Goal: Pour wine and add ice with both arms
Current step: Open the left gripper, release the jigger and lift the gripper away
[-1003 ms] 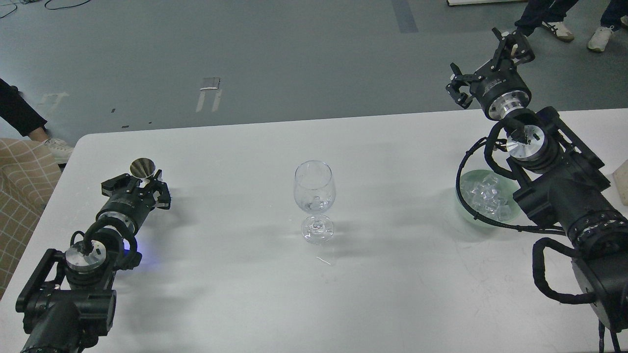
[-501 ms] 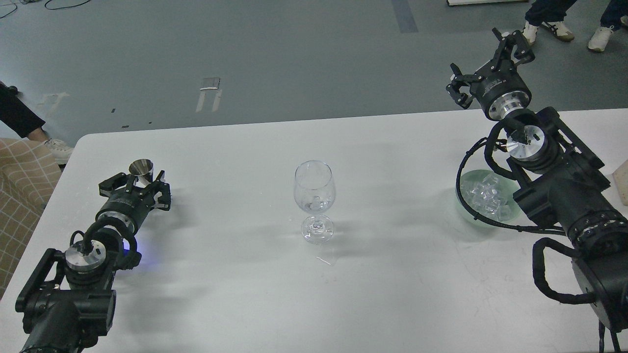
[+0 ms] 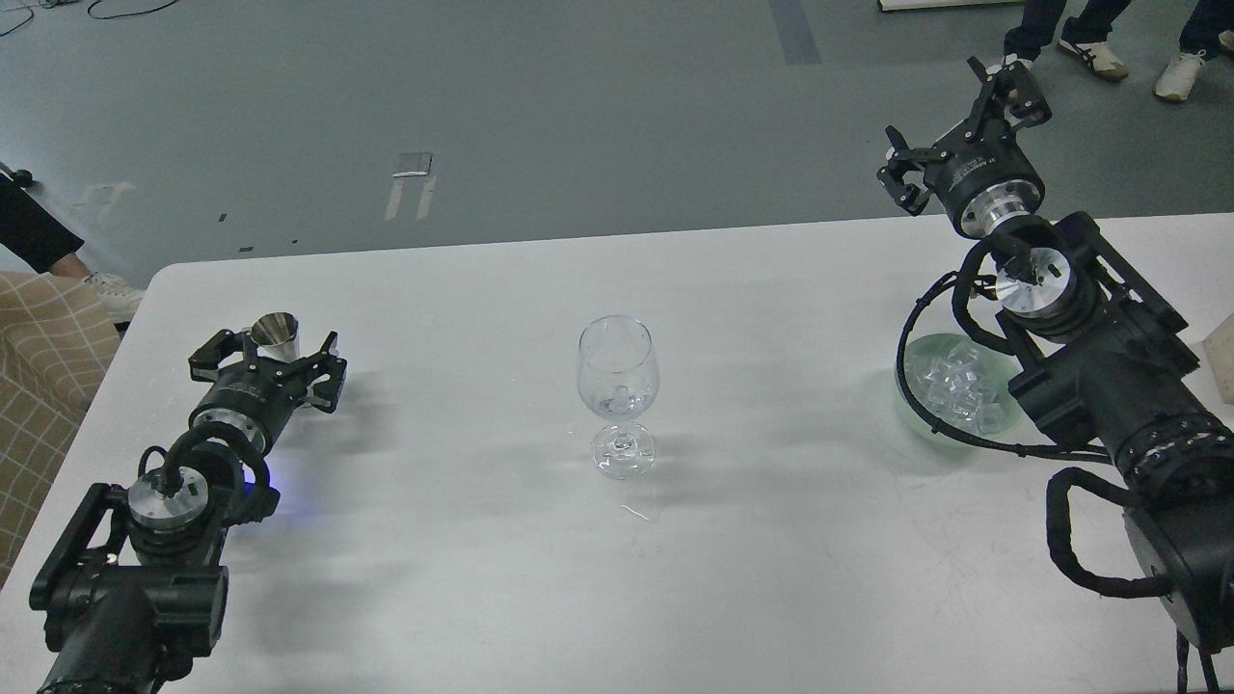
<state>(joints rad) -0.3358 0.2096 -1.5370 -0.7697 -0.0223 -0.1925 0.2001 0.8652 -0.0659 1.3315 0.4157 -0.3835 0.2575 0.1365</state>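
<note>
A clear wine glass [image 3: 618,386] stands upright at the table's middle. A little ice [image 3: 622,397] and barely visible wine lie at the bottom of its bowl. A small metal cup [image 3: 276,333] stands upright at the table's left. My left gripper [image 3: 272,349] is open, with its fingers spread to either side of the cup. My right gripper [image 3: 933,104] is open and empty, raised over the table's far right edge. A pale green bowl [image 3: 906,405] holds several ice cubes [image 3: 950,381] under my right arm, which partly hides it.
The white table [image 3: 771,540] ends at a rounded far left corner. A checked cloth [image 3: 43,366] lies off the left edge. A beige object [image 3: 1222,361] sits at the right edge. People's feet [image 3: 1089,53] stand on the floor beyond.
The metal cup went from tilted, mouth towards me, to upright on the table. My left gripper's fingers spread wider around it. The right arm has hardly moved.
</note>
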